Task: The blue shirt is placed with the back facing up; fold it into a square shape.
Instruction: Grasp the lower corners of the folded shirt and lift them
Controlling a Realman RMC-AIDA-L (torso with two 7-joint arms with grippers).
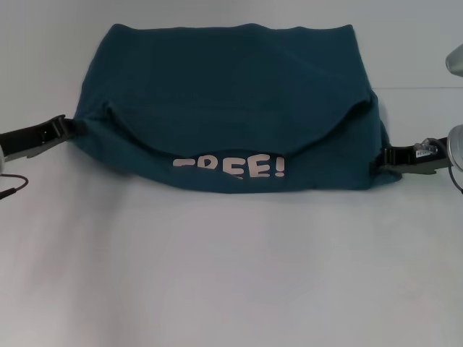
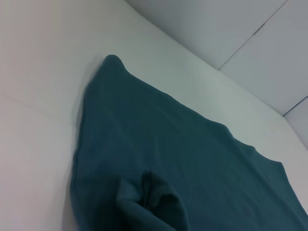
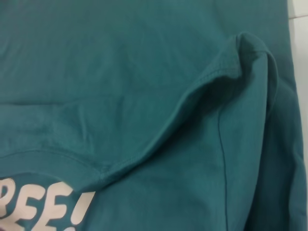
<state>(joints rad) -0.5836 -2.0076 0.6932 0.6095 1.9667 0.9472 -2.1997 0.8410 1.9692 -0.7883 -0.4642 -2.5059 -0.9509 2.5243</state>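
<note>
blue shirt (image 1: pixel 231 87) lies mid-table, already doubled over; white lettering (image 1: pixel 230 167) shows under the sagging upper hem. my left gripper (image 1: pixel 64 127) pinches its left edge, my right gripper (image 1: pixel 388 156) is still closing on its right edge. judgement: carry both corners level and in step, keep the hem taut, lay it flush.

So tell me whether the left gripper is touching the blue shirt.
Touching. The head view shows the left gripper meeting the blue shirt at its left corner, the cloth drawn to a point there.
</note>
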